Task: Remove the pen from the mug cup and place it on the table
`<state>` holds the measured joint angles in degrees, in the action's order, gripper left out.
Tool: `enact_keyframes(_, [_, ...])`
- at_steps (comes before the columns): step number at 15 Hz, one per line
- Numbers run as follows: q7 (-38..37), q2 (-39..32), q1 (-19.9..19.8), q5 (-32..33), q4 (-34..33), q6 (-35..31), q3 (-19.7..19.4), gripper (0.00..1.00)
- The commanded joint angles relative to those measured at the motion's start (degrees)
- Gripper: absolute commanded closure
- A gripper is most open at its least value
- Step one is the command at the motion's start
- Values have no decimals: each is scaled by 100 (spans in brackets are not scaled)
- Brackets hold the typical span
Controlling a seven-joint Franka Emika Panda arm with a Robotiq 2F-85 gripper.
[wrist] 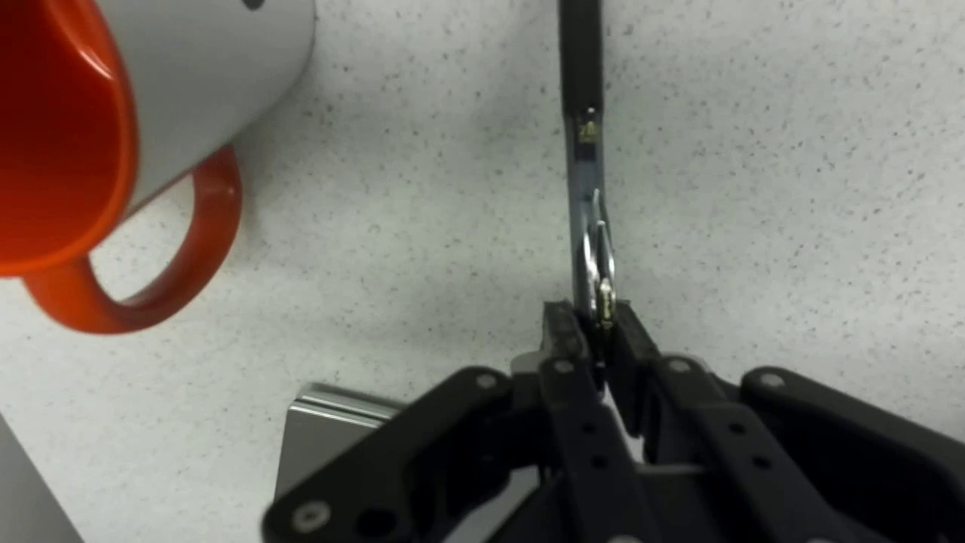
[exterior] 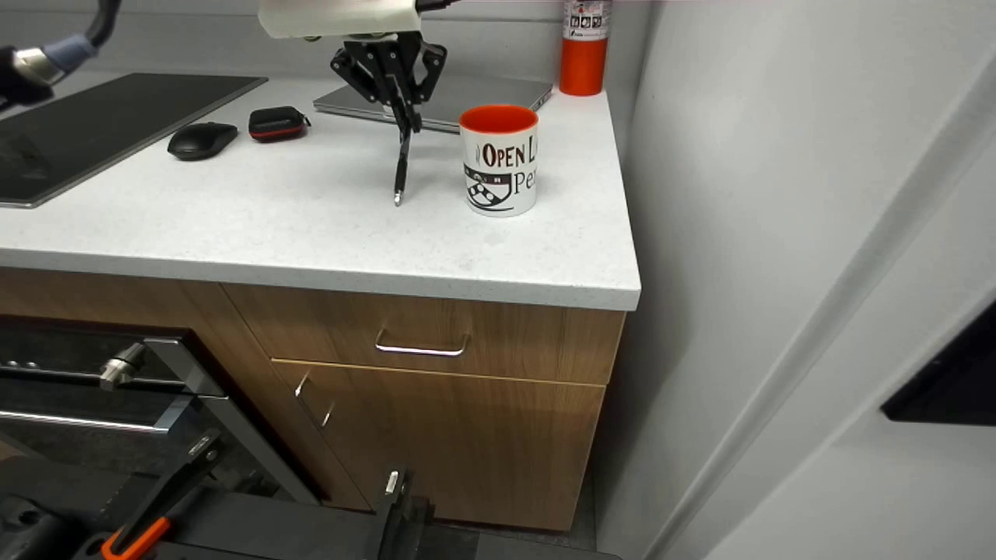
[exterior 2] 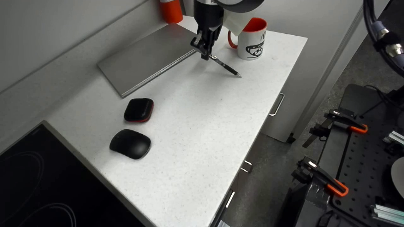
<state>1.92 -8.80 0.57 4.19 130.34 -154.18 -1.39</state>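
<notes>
My gripper point(exterior: 408, 123) is shut on the dark pen point(exterior: 401, 167) near its clip end. It shows in an exterior view point(exterior 2: 205, 54) and in the wrist view point(wrist: 592, 328). The pen also shows in an exterior view point(exterior 2: 228, 67) and the wrist view point(wrist: 583, 151). It slants down, tip toward the front edge of the white table point(exterior: 311, 233). I cannot tell whether the tip touches the table. The white mug cup point(exterior: 498, 173) with orange-red inside stands upright beside the pen, apart from it. It also shows in an exterior view point(exterior 2: 251, 45) and the wrist view point(wrist: 203, 60).
A closed grey laptop point(exterior 2: 151, 60) lies behind the gripper. A black case point(exterior 2: 139, 109) and a black mouse point(exterior 2: 130, 144) lie toward the cooktop point(exterior: 101, 128). A red-and-white cylinder point(exterior: 583, 66) stands at the back corner. A wall panel point(exterior: 778, 194) rises beside the table's end.
</notes>
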Motion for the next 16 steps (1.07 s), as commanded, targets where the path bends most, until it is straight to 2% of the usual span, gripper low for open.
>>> enact_keyframes(1, [-5, -218, -4, 96, -341, 113, 19, 54])
enact_keyframes(8, [-102, -249, 24, 258, -422, 60, -32, 3])
enact_keyframes(9, [-146, -252, 33, 326, -433, 68, -51, 0])
enact_keyframes(11, [-293, -261, 59, 505, -473, 157, -114, 0])
enact_keyframes(12, [-58, -174, -18, 245, -302, 14, -4, 0])
enact_keyframes(16, [-64, -174, -19, 260, -288, 15, -3, 0])
